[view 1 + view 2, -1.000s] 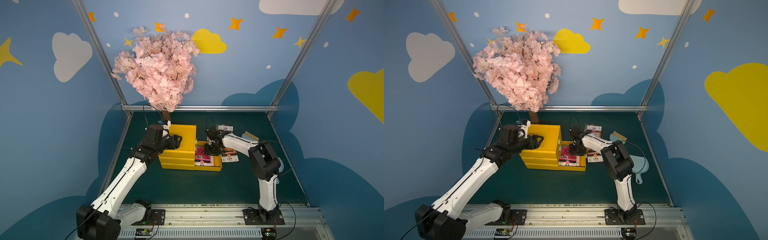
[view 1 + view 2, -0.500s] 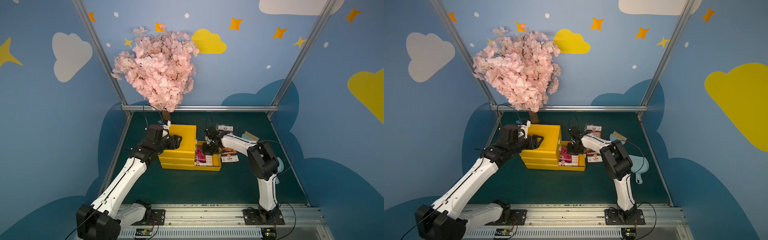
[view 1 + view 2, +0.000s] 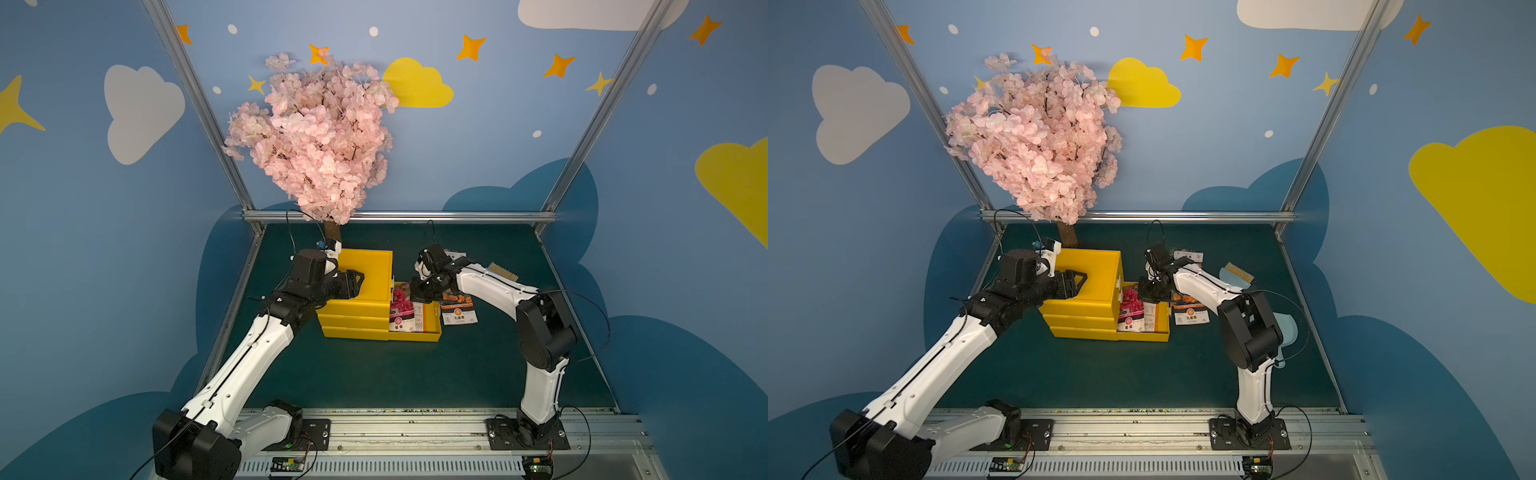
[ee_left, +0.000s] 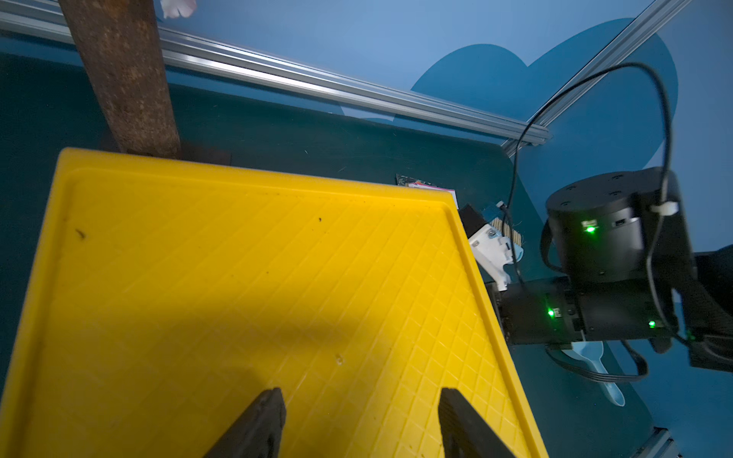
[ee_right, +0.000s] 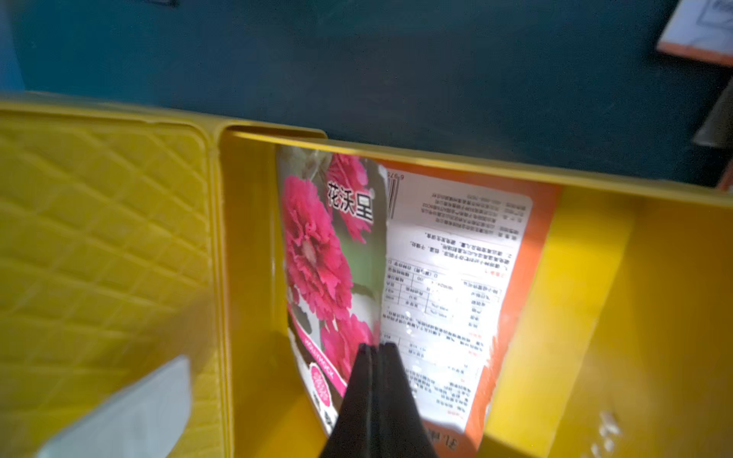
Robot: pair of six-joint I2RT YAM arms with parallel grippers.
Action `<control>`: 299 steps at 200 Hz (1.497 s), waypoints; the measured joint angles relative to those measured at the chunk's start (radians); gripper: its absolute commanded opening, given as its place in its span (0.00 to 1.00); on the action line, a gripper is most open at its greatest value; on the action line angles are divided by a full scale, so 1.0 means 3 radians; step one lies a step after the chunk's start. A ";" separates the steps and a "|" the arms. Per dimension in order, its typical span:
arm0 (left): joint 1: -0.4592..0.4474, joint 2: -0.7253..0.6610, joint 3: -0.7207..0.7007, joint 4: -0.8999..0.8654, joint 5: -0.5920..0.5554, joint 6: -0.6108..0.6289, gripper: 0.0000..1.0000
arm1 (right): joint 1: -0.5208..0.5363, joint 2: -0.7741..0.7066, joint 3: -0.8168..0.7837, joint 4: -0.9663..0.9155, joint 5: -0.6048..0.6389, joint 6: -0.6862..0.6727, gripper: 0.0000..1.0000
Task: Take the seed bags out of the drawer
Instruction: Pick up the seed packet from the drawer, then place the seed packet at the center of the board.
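A yellow chest [image 3: 365,286] has its bottom drawer [image 3: 415,336] pulled out to the right. Two seed bags lie in it: a pink-flower one [image 3: 400,305] [image 5: 317,253], tipped up on edge, and one showing an orange back with a white label [image 5: 456,269]. My right gripper [image 3: 417,291] [image 5: 376,347] reaches down into the drawer, shut, with the pink bag's edge running into the seam between its fingers. My left gripper [image 3: 353,282] [image 4: 359,420] is open over the chest's top, holding nothing. Two more seed bags [image 3: 459,311] [image 3: 455,254] lie on the mat to the right.
A pink blossom tree [image 3: 320,137] stands behind the chest, its trunk [image 4: 123,75] against the chest's back. A bristle brush [image 3: 503,272] and a pale blue scoop [image 3: 1287,328] lie on the green mat at the right, near my right arm.
My right gripper has risen a little from lower in the drawer and closed its fingers. The pink bag has tipped up from lying flat. The left arm has not moved.
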 measured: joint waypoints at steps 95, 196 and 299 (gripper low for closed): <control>0.0000 0.0000 0.0000 0.0000 -0.0001 0.0000 0.67 | -0.0459 -0.0664 -0.0106 -0.0370 0.0123 -0.0467 0.00; 0.0000 0.0003 0.0000 0.0000 -0.0001 0.0000 0.67 | -0.1349 -0.1124 -0.0128 -0.0443 0.0268 -0.0604 0.00; 0.0000 0.0003 0.0001 -0.0001 -0.0001 0.0001 0.67 | -0.1546 -0.0416 -0.0094 -0.0459 -0.0160 -0.0908 0.00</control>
